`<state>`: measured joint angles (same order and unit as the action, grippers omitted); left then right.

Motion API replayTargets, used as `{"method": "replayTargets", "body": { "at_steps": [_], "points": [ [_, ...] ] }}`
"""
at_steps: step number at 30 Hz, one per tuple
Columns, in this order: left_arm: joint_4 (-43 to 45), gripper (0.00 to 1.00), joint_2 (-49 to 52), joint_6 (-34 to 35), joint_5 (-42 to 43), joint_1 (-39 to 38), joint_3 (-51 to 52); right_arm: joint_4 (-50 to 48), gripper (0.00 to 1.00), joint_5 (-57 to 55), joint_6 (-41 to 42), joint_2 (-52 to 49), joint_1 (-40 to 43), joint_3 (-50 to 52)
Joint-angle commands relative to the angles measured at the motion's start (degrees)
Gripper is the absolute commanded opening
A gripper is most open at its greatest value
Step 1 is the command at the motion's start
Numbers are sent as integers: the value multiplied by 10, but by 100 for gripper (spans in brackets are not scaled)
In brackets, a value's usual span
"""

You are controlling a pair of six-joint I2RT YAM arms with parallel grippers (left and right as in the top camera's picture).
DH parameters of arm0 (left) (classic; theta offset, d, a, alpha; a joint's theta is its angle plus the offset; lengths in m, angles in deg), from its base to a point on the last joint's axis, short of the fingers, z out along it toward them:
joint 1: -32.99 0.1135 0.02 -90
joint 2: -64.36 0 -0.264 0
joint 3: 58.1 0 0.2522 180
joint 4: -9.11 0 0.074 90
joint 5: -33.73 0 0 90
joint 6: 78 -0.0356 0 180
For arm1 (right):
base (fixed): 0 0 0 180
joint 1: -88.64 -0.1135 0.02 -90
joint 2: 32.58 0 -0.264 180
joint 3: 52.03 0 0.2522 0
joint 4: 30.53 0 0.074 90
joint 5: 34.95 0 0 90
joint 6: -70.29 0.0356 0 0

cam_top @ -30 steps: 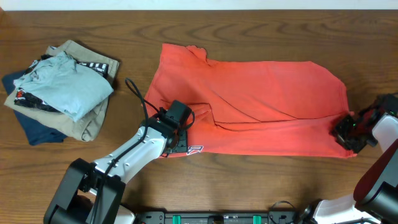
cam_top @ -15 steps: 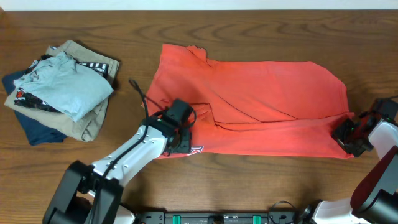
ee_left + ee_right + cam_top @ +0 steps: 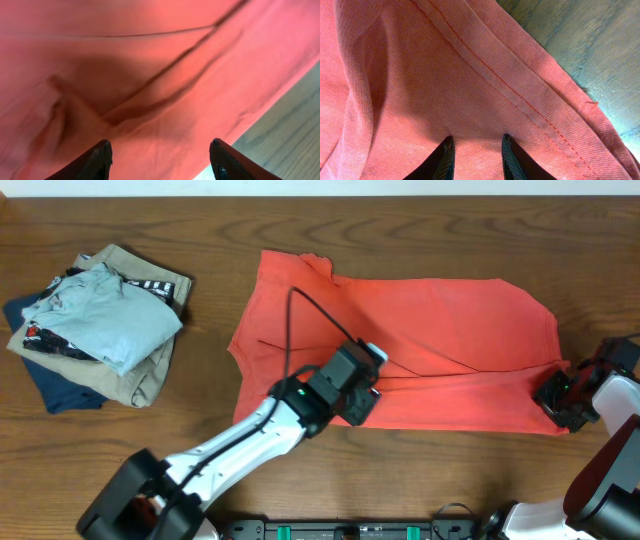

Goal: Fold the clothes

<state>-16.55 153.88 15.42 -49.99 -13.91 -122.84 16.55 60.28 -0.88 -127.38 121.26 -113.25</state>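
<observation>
The coral-red T-shirt [image 3: 440,340] lies spread on the table [image 3: 300,225], from the centre to the right of the frame. The left tool [image 3: 160,152] hangs over its lower-middle cloth, jaws wide apart, nothing held. The right tool [image 3: 476,150] is at the shirt's lower-right hem, jaws narrowly parted against the cloth; whether it grips cannot be told.

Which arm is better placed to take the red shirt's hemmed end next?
Probably the right: the right gripper sits at the hem corner of the T-shirt, while the left gripper hangs open over mid-cloth.
</observation>
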Motion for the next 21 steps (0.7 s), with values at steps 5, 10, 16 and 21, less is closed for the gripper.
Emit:
{"method": "replayTargets", "body": {
  "at_steps": [5,10,16,21],
  "points": [
    [7,63,51,-10,81,-14,-4,7,32,-63,4,-28,0,32],
    [23,63,83,4,82,-14,-4,7,32,-63,4,-28,0,32],
    [49,63,106,41,98,-14,-4,7,33,-63,4,-28,0,32],
    [76,63,112,50,97,-14,-4,7,33,-63,4,-28,0,32]
  ]
}}
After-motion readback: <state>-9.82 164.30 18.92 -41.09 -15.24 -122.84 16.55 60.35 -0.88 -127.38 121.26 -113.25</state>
